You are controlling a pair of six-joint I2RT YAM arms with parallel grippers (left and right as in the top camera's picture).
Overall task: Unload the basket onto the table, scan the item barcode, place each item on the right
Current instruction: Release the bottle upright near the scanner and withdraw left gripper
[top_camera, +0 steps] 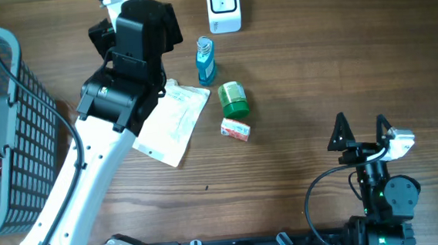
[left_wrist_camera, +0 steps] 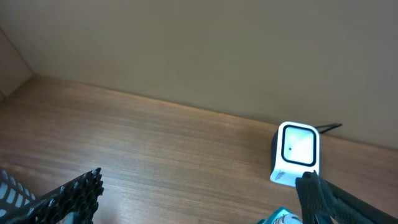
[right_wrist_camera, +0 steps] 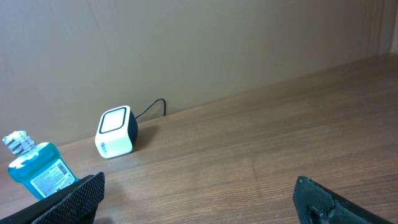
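A: In what state is the left hand [left_wrist_camera: 200, 182] found?
B: It is seen spread wide, and nothing is gripped between its fingers [left_wrist_camera: 68, 199]. Mostly bare desk [left_wrist_camera: 155, 143] is shown between them in the left wrist view.

A: And the right hand [top_camera: 360, 124]?
B: It is likewise released and empty. It is placed at the near right part of the desk, well apart from everything else.

A: Where are the items laid?
B: Four are gathered in a loose cluster at the middle of the desk. A blue bottle [top_camera: 206, 60] is placed farthest back. A green jar [top_camera: 233, 98] is set just nearer than it, and a red and white box [top_camera: 235, 129] just beside the jar. A white pouch [top_camera: 174, 122] is laid flat to their left. Which one is meant for scanning cannot be told.

A: How are they set relative to the hands?
B: From overhead, the pouch is partly covered by the left arm [top_camera: 116, 91]. Only the bottle's cap is caught at the bottom edge of the left wrist view, just beside one finger. From the right wrist, the bottle is seen far off to the left.

A: And the scanner [top_camera: 223, 6]?
B: It is stood at the far edge of the desk, beyond the bottle, and a cable [right_wrist_camera: 152, 107] is led away behind it. A dark basket [top_camera: 2, 114] is set at the left edge.
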